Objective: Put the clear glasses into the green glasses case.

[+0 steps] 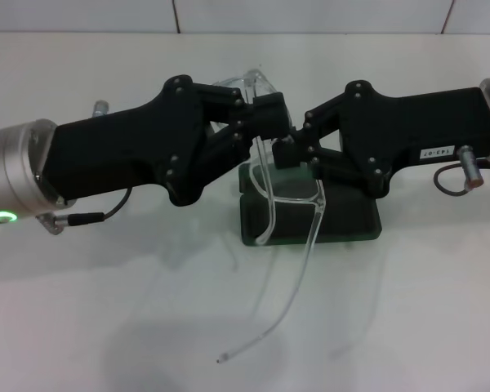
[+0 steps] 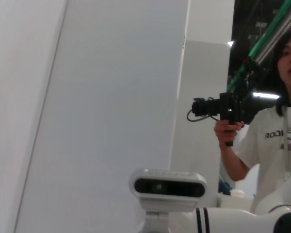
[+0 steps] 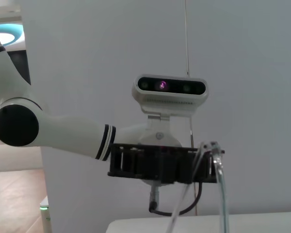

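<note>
The clear glasses (image 1: 247, 82) hang in the air over the middle of the table, held between both grippers. Their thin arms curve down toward me, one ending near the table's front. My left gripper (image 1: 265, 114) comes in from the left and is shut on the front frame. Reaching in from the right, my right gripper (image 1: 290, 145) is shut on the front frame too. The green glasses case (image 1: 351, 224) lies on the table just below them, partly hidden by the fingers. In the right wrist view, the left gripper (image 3: 160, 162) shows with the glasses' arms (image 3: 220, 194) beside it.
The white table (image 1: 82, 310) runs back to a tiled wall (image 1: 310, 15). The left wrist view looks upward at my right wrist camera (image 2: 167, 184) and a person (image 2: 276, 136) holding a camera (image 2: 223, 109) off to the side.
</note>
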